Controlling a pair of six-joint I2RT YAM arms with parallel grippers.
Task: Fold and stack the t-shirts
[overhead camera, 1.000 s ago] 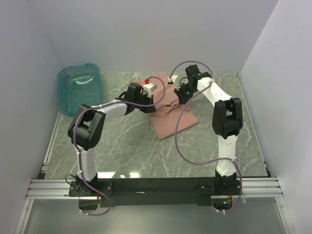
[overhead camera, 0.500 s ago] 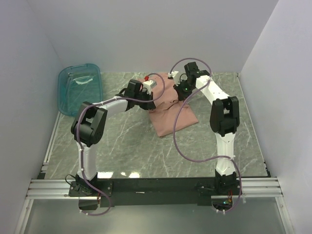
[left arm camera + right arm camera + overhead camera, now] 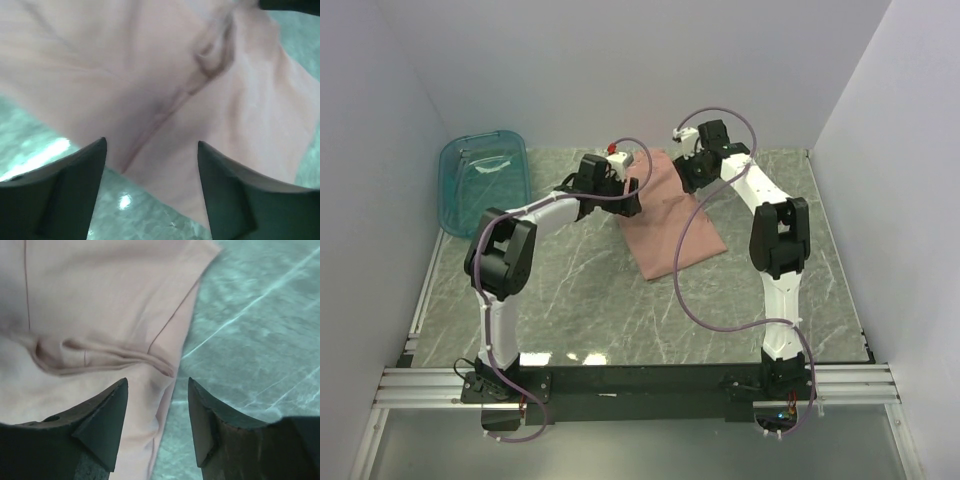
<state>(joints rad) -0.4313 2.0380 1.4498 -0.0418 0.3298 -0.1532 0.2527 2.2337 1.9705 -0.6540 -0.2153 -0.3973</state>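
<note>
1. The dusty-pink t-shirt (image 3: 672,228) lies on the green marbled table (image 3: 560,300) at far centre. It is folded into a slanted rectangle, with its far end under both grippers.
2. I can read no writing anywhere. Every face of the shirt that shows is plain pink, and nothing in the overhead view carries lettering I can make out.
3. The left gripper (image 3: 151,150) has its fingers apart with nothing clamped between them. It hangs over the shirt's left edge.
4. The right gripper (image 3: 157,385) also has its fingers spread and holds nothing. Cloth shows below its left finger and bare table below its right one.
5. Only the left wrist view shows a curved seam and a small bunched pucker in the fabric near its top.
6. Only the right wrist view shows a stitched hem line, a flat pleat lying across the cloth and the shirt's right edge against the white-veined stone.
7. Only the overhead view shows the shirt's whole outline, the translucent teal bin (image 3: 480,185) in the far-left corner, well apart from the shirt, and a purple cable (image 3: 682,290) that loops across the cloth.
</note>
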